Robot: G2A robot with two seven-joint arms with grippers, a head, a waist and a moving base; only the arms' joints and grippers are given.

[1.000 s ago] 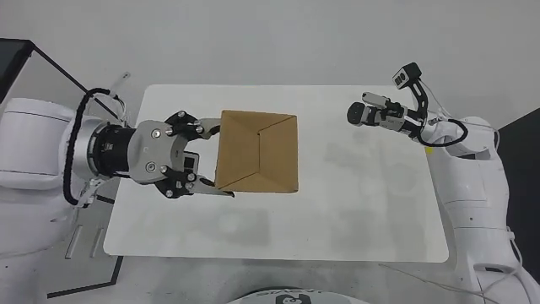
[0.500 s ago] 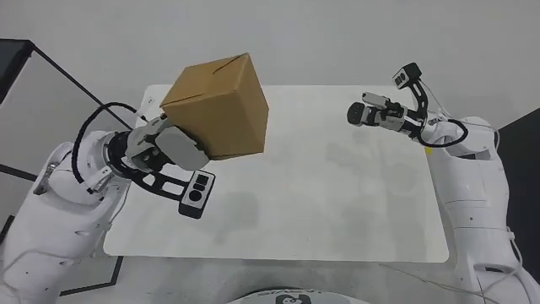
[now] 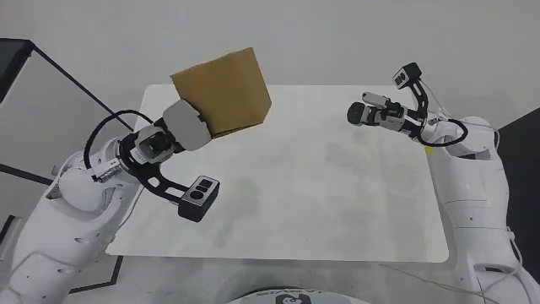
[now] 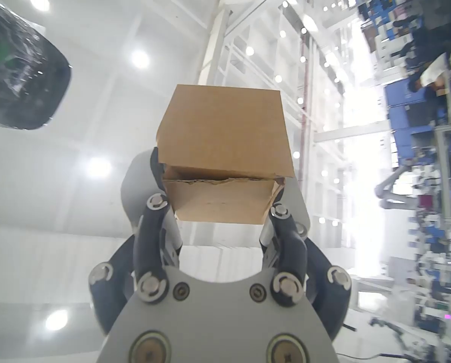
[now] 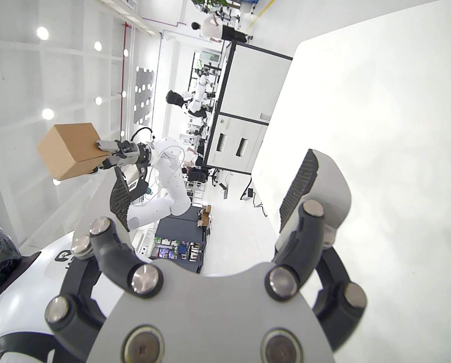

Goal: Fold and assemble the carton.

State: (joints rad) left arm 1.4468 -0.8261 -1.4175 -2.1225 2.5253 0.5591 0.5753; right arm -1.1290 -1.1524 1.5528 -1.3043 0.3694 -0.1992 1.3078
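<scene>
Carton aloft and tilted, over the far left corner of the table as seen from above. Gripped at one end only by the left jaws, closed on its two opposite walls just beside a ragged flap edge. Could slip or swing loose on a quick turn, with nearly all the bulk beyond the grip. Could also crush: hollow cardboard, likely to buckle under a harder squeeze. Looks not quite shut at the gripped end, so may spring open there on release. Right jaws spread wide and empty, well apart from the carton, over the right side of the table; no support from there. Calls for a slow, level set-down well inside the table edge, or else risks a tumble to the floor.
</scene>
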